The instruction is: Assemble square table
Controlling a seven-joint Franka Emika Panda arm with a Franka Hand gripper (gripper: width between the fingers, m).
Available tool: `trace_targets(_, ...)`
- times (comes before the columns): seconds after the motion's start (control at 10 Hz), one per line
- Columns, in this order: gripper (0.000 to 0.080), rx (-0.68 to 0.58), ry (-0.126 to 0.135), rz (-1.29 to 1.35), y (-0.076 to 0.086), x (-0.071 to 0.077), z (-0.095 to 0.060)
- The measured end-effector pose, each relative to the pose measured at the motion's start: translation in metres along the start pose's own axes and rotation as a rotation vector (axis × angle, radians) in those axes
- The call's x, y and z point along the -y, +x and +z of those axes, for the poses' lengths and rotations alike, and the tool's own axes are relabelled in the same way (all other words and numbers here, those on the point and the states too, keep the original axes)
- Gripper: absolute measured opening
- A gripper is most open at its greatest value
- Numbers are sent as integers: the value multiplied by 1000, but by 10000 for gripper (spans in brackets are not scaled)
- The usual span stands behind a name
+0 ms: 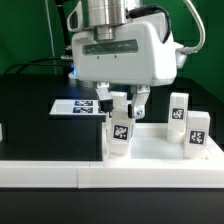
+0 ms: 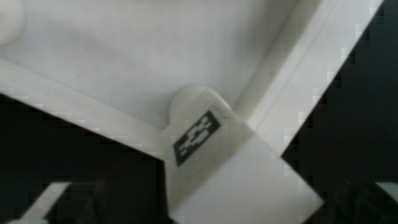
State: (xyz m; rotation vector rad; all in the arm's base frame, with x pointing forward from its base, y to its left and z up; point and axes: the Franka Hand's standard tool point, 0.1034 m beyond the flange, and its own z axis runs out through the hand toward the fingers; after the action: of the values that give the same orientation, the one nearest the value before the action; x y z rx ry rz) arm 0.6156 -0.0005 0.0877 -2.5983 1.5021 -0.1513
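The square table slab point(image 1: 160, 146) is white with a raised rim and lies at the exterior view's right; its rim and inner face fill the wrist view point(image 2: 125, 60). Two tagged white legs point(image 1: 180, 108) point(image 1: 197, 132) stand upright on its far and right corners. My gripper point(image 1: 122, 108) points down over the slab's near left corner, its fingers point(image 1: 104, 98) either side of a third tagged leg point(image 1: 120, 134). That leg stands at the corner and shows close up in the wrist view point(image 2: 228, 165), slanted across the picture. The jaws are nearly wide open around its top.
The marker board point(image 1: 78, 105) lies flat on the black table behind the gripper. A long white rail point(image 1: 60, 172) runs along the front edge. Green backdrop behind.
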Motion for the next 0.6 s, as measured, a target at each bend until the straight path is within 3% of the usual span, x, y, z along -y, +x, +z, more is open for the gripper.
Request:
trace_targets(0.3,649,-5,-10,-314,1,-1,0)
trace_targets(0.6,649,62,-50,-788,-5,4,14)
